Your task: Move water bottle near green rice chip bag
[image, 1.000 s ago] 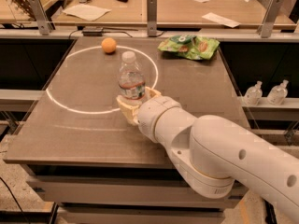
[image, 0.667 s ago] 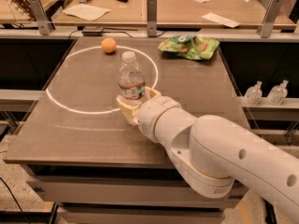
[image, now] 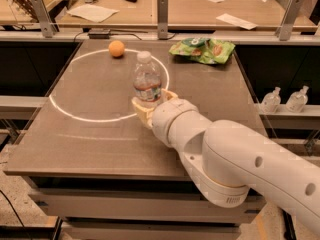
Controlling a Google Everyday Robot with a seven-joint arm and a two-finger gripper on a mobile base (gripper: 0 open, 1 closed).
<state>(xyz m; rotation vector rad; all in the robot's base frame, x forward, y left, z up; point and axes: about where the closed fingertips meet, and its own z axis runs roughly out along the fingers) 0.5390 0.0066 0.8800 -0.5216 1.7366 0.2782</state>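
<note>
Whereas the large white jointed robot arm (image: 240,154) fills the lower right of the camera view, its reach runs up and left across the brown rectangular tabletop (image: 85,139) to the task's object. A thin white ring marked on the surface (image: 64,111) covers the left and middle of the table. The flat bright green foil rice chip bag (image: 202,50), printed with orange-brown chips, lies at the far right edge, outside the ring. The clear ribbed plastic water bottle (image: 147,81), with white cap and white-and-red label band, stands upright just inside the ring's right arc, well apart from the bag. The tan two-finger gripper (image: 152,103) sits at the bottle's lower body, one finger on each side; the jaws pinch the bottle, and its base is hidden behind them. A small orange ball (image: 116,48) rests at the far side of the ring, and two small clear pump-top bottles (image: 271,100) stand on a ledge off the table's right.

Change over the last second: the bottle's cap has shifted slightly rightward, while ball and bag lie as before. This suggests that the grasp is holding and that transport toward the bag has only begun. Most of the gap is yet to be closed. The remaining move calls for carrying the bottle right and away, then setting it upright beside the bag.
</note>
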